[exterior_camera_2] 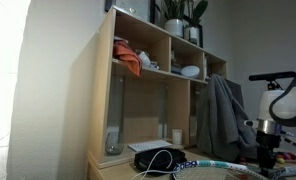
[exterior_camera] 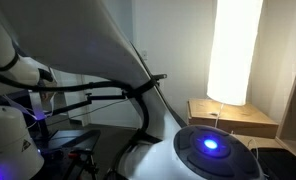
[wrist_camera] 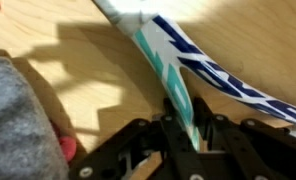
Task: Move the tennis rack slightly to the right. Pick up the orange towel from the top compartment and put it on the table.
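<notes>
Rim of the tennis rack sits clamped between jaws of the gripper, ready to slide along the table.

Inventory by count:
- Tennis rack: one.
- Orange towel: one, at ten o'clock within the shelf unit.
- Shelf unit: one.
- Worktop: one.
- Hand: one, on one robot arm.
- Grey garment: one, hanging at three o'clock of the shelf unit.
- Lit lamp: one.
- Pale wooden box: one, at six o'clock of the lamp.
- Round device with a blue light: one.
- Potted greenery atop the shelf unit: two pots in view.
</notes>
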`<action>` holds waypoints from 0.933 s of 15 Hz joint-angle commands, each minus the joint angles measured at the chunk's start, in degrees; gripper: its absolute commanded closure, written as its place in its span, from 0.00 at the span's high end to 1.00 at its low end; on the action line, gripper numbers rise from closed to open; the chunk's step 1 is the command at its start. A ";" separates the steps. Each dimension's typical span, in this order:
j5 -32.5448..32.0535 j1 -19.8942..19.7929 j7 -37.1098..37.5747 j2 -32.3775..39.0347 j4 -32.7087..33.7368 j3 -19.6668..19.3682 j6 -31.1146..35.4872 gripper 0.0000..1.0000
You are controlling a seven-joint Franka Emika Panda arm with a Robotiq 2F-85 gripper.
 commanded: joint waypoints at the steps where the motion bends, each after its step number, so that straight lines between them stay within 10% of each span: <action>1: -0.48 0.50 2.89 2.31 3.81 -2.81 -0.33 0.06; 10: -0.08 -0.58 3.67 5.61 9.17 -4.98 -2.66 0.06; 11: 0.50 -1.51 3.18 5.48 9.42 -3.96 -3.98 0.49; 14: 1.05 -2.96 2.70 5.02 9.09 -2.21 -4.50 0.65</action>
